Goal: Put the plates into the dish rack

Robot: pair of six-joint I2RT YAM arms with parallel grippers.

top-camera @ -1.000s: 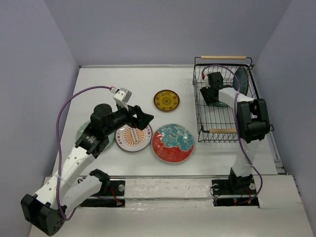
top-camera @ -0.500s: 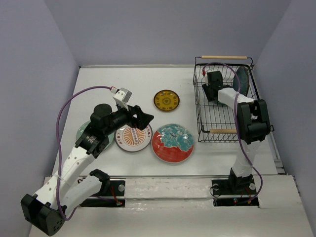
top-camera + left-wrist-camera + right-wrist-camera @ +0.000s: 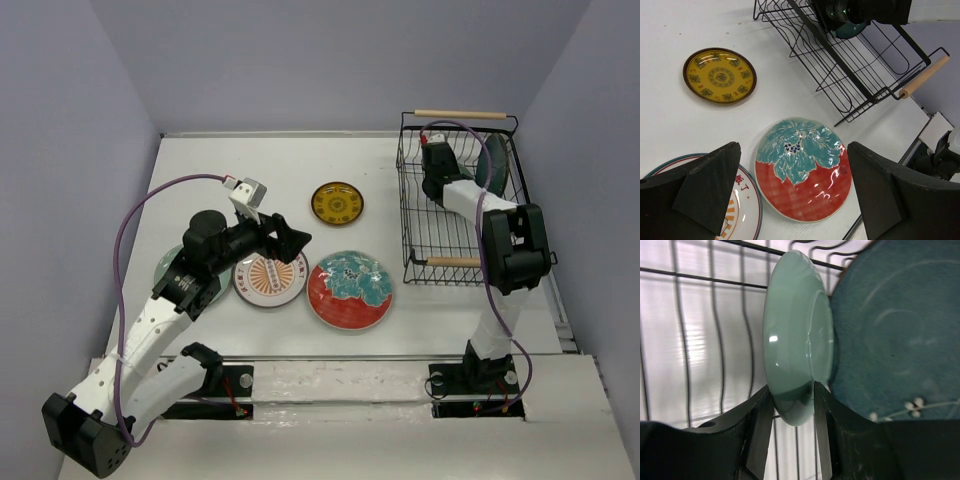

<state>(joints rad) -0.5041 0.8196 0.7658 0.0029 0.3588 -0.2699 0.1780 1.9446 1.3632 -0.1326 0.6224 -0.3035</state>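
The right gripper [image 3: 792, 391] has been travelling up the dish rack [image 3: 408, 215] toward its far wooden handle [image 3: 465, 113] over the last second, narrowing its jaws as it goes. The rack itself is looking nudged a touch away from where it was sitting. Now the fingers are pressing on both faces of the pale mint plate [image 3: 795, 335] at its lower rim. That plate is standing on edge among the wire dividers, right beside the dark teal plate [image 3: 890, 330], which is already racked. To me that is saying the second plate is as good as loaded, and the grip is only steadying it in its slot. The right arm is reaching forward from its base, folding at the elbow above the near handle, with the wrist dipping into the basket. The left gripper [image 3: 792, 165] has not been moving at all. It is hanging spread fully wide and holding nothing over the large red plate [image 3: 349, 290] and the white plate with the orange centre [image 3: 268, 280]. The small yellow-brown plate [image 3: 337, 203] is waiting farther back on the table [image 3: 250, 170].
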